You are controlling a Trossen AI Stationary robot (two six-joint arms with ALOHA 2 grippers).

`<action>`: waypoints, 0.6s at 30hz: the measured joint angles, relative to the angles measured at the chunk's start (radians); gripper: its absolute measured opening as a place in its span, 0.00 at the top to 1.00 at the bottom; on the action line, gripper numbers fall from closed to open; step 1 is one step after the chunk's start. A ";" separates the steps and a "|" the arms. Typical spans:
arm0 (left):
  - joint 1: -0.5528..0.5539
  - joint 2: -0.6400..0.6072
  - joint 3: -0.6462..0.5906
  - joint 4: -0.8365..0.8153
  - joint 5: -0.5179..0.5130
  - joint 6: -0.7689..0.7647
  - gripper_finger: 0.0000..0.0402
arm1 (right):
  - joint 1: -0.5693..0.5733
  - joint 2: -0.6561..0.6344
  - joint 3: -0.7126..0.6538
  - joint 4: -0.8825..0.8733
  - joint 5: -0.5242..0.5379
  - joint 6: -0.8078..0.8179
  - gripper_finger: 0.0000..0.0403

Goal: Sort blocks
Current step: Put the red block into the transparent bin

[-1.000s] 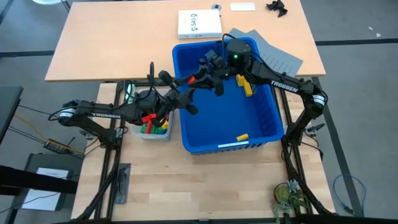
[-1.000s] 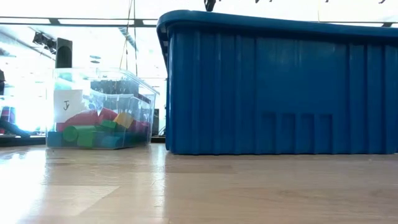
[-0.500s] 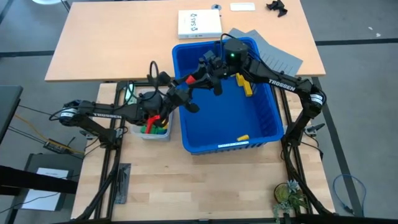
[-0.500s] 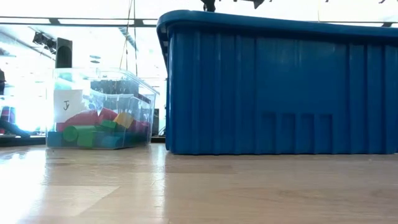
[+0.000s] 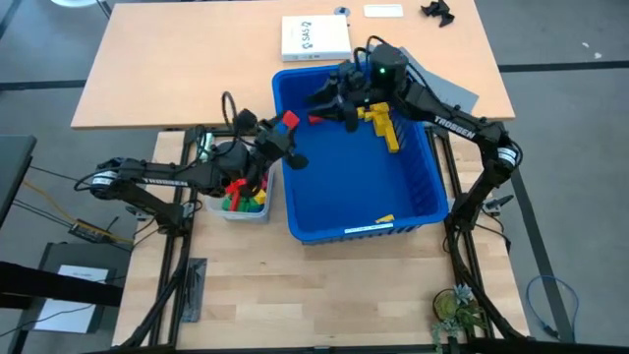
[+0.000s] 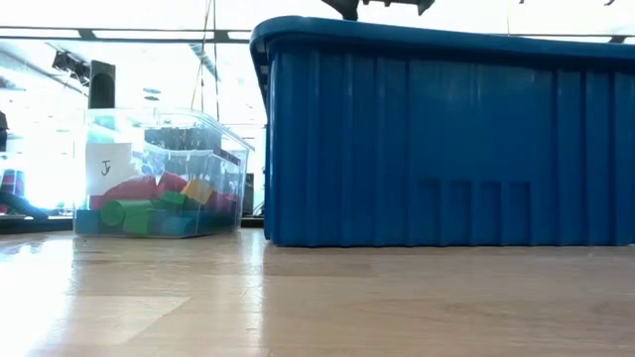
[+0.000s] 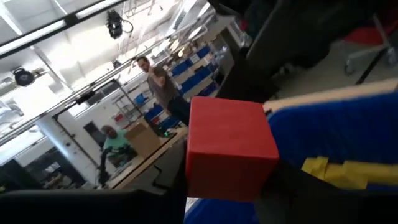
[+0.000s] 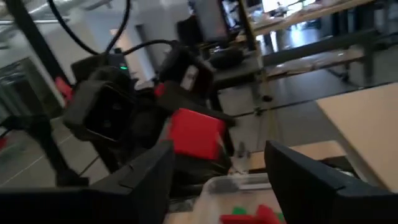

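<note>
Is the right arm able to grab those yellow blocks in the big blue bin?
Probably yes. The right gripper is open and empty, hanging over the blue bin right beside the yellow blocks, and nothing covers them.

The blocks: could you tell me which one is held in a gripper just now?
The red block, clamped in the left gripper above the blue bin's left rim. The yellow blocks and another red one lie loose in the bin; the rest sit in the clear tub.
</note>
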 joint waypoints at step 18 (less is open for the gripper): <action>0.094 -0.101 -0.003 -0.771 0.061 -0.698 0.65 | -0.165 0.004 -0.002 -0.303 0.188 -0.321 0.35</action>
